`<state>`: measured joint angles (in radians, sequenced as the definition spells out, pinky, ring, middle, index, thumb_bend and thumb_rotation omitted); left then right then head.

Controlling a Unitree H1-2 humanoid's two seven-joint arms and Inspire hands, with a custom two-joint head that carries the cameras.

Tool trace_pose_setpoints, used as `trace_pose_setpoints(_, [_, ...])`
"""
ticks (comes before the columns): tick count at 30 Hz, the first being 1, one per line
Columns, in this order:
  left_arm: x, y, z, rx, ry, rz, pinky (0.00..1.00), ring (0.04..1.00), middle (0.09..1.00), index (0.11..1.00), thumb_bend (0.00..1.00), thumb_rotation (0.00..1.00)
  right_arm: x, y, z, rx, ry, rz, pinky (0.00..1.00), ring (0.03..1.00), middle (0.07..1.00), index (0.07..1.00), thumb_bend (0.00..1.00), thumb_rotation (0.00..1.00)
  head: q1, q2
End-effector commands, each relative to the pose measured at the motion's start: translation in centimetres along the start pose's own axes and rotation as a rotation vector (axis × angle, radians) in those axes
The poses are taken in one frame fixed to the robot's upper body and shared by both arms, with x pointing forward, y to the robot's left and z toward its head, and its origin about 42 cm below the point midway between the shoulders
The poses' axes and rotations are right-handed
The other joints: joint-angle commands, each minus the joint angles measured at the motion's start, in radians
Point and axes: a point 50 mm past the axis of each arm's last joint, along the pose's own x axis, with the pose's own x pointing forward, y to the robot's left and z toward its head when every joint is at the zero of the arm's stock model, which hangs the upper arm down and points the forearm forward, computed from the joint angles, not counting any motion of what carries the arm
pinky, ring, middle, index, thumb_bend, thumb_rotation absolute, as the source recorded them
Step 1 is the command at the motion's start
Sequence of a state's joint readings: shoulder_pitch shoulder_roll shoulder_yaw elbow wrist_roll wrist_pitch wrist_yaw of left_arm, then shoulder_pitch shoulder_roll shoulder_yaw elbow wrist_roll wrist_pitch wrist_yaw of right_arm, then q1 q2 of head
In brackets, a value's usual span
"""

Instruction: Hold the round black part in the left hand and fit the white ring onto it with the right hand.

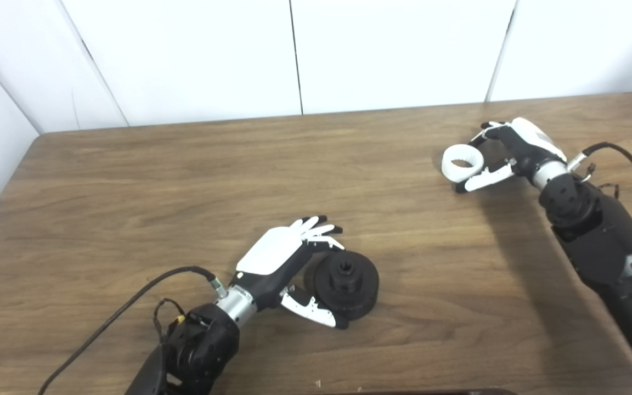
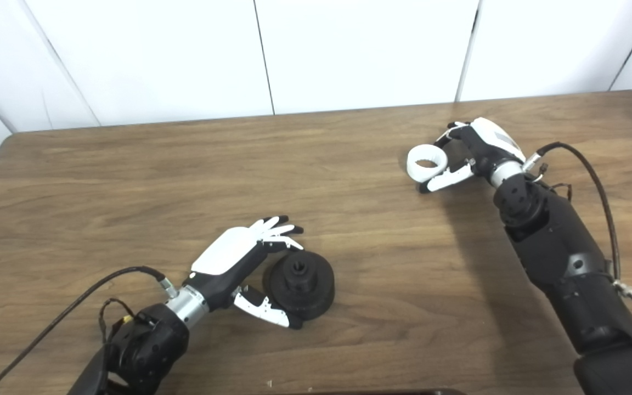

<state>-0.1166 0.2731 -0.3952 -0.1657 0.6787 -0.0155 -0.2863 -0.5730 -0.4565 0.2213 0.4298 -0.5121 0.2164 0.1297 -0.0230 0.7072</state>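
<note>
The round black part (image 1: 347, 282) lies flat on the wooden table (image 1: 184, 181), its hub with a centre hole facing up. My left hand (image 1: 288, 263) sits against the part's left side, open; fingers (image 1: 321, 227) spread past the part's far edge, and the thumb (image 1: 316, 314) runs along its near edge. The part rests on the table, not lifted. The white ring (image 2: 427, 161) is at the far right, between the fingers and thumb of my right hand (image 2: 472, 151), which is shut on it. The ring is close to the tabletop; I cannot tell whether it is raised.
White wall panels (image 1: 294, 55) stand behind the table's far edge. Loose black cables (image 1: 124, 307) trail from both wrists over the tabletop. Bare wood lies between the two hands.
</note>
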Motion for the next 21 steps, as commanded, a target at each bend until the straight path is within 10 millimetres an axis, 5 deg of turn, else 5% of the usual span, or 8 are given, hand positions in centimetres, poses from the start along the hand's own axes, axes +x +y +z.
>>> trace_pose_setpoints(1, [0.51, 1.08, -0.08, 0.038, -0.013, 0.019, 1.0, 1.0, 0.922, 0.65, 0.9, 0.38, 0.78, -2.21, 2.08, 0.006, -0.072, -0.079, 1.0, 1.0, 0.925, 0.612, 0.83, 0.24, 0.0, 0.001])
trace_pose_setpoints(16, [0.76, 0.83, 0.24, 0.038, -0.005, 0.006, 1.0, 1.0, 0.926, 0.652, 0.91, 0.39, 1.02, -2.0, 2.5, 0.018, -0.068, -0.084, 1.0, 1.0, 0.92, 0.614, 0.8, 0.25, 0.0, 0.0])
trace_pose_setpoints(19, [0.78, 0.8, 0.27, 0.03, -0.01, 0.01, 1.0, 1.0, 0.926, 0.65, 0.9, 0.39, 0.99, -1.95, 2.52, 0.024, -0.071, -0.091, 1.0, 1.0, 0.918, 0.518, 0.58, 0.17, 0.001, 0.0])
trace_pose_setpoints(21, [0.78, 0.81, 0.25, 0.03, -0.011, 0.01, 1.0, 1.0, 0.925, 0.65, 0.9, 0.39, 0.98, -1.91, 2.48, 0.028, -0.074, -0.094, 1.0, 1.0, 0.916, 0.498, 0.53, 0.16, 0.001, 0.0])
